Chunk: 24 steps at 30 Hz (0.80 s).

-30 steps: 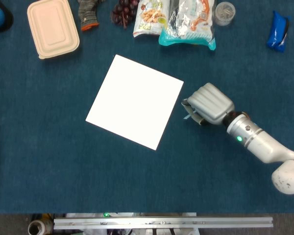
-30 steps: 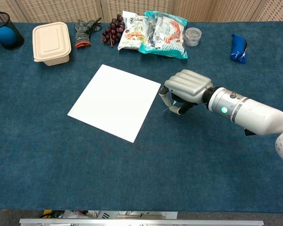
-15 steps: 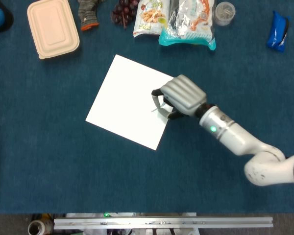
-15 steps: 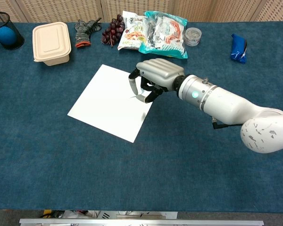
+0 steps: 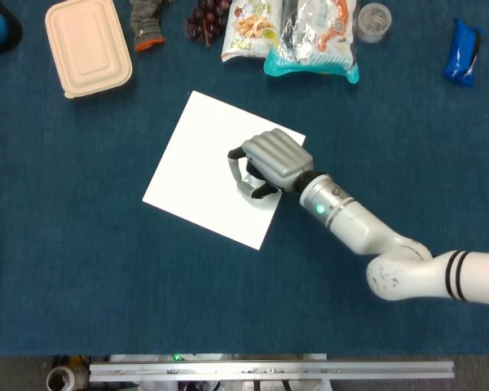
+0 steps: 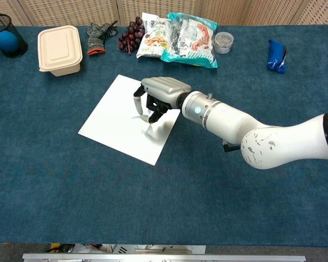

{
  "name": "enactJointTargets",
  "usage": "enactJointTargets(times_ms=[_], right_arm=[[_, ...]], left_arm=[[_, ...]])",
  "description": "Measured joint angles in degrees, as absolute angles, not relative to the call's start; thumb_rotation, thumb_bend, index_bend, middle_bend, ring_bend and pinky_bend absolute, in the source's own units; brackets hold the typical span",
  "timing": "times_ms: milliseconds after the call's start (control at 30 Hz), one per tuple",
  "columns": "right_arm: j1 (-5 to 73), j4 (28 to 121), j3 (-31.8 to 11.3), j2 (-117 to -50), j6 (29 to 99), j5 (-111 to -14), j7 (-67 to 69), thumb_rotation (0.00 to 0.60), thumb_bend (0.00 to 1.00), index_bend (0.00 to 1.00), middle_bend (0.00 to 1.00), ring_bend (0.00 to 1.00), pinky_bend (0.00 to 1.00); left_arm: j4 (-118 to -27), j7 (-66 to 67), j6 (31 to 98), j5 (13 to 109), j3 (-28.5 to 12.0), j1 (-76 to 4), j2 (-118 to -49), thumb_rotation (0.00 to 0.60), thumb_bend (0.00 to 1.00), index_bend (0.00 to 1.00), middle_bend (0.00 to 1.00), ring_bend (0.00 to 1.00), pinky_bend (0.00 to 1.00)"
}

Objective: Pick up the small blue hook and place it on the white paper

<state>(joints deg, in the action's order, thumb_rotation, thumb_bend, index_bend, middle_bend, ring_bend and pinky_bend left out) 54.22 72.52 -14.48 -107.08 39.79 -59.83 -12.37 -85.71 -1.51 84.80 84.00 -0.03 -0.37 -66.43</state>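
The white paper (image 5: 197, 175) (image 6: 113, 119) lies tilted on the blue table. My right hand (image 5: 267, 161) (image 6: 159, 93) hovers over the paper's right half, fingers curled downward. The small blue hook is almost wholly hidden inside those curled fingers; only a pale sliver shows at the fingertips (image 6: 146, 116) just above the paper. The white forearm stretches away to the lower right. My left hand appears in neither view.
Along the far edge stand a beige lunch box (image 5: 88, 47) (image 6: 59, 49), a glove (image 5: 147, 23), grapes (image 5: 204, 19), snack bags (image 5: 310, 37) (image 6: 187, 33), a small jar (image 5: 373, 21) and a blue packet (image 5: 460, 50) (image 6: 276, 54). A black mesh cup (image 6: 6, 35) sits far left.
My right hand has travelled left from the bare cloth beside the paper's right corner to a spot over the paper, fingers staying curled around the hook.
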Motion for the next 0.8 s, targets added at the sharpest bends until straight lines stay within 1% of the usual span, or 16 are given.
enactJointTargets(times_ms=[300, 600, 700, 800], right_arm=[[54.17, 73.35, -13.97, -109.55, 43.16, -53.13, -17.07, 0.600, 0.36, 0.63, 1.00, 1.00, 1.00], [53.42, 72.92, -14.42, -111.11, 42.52, -48.94, -15.21, 0.600, 0.36, 0.62, 1.00, 1.00, 1.00], [53.26, 72.67, -14.72, -111.35, 42.07, -48.52, -14.12, 0.600, 0.35, 0.59, 1.00, 1.00, 1.00], [53.19, 72.77, -14.76, -111.30, 41.60, -48.39, -13.56, 0.600, 0.31, 0.55, 1.00, 1.00, 1.00]], left_arm=[[-85.39, -1.94, 84.68, 84.00, 0.10, -0.20, -66.40, 0.600, 0.36, 0.28, 0.27, 0.29, 0.20], [-85.31, -1.96, 84.67, 84.16, 0.10, -0.21, -66.47, 0.600, 0.36, 0.28, 0.27, 0.29, 0.20], [-85.33, -1.97, 84.70, 84.14, 0.10, -0.16, -66.45, 0.600, 0.36, 0.28, 0.27, 0.29, 0.19], [-85.32, -1.95, 84.67, 84.09, 0.08, -0.14, -66.42, 0.600, 0.36, 0.28, 0.27, 0.29, 0.19]])
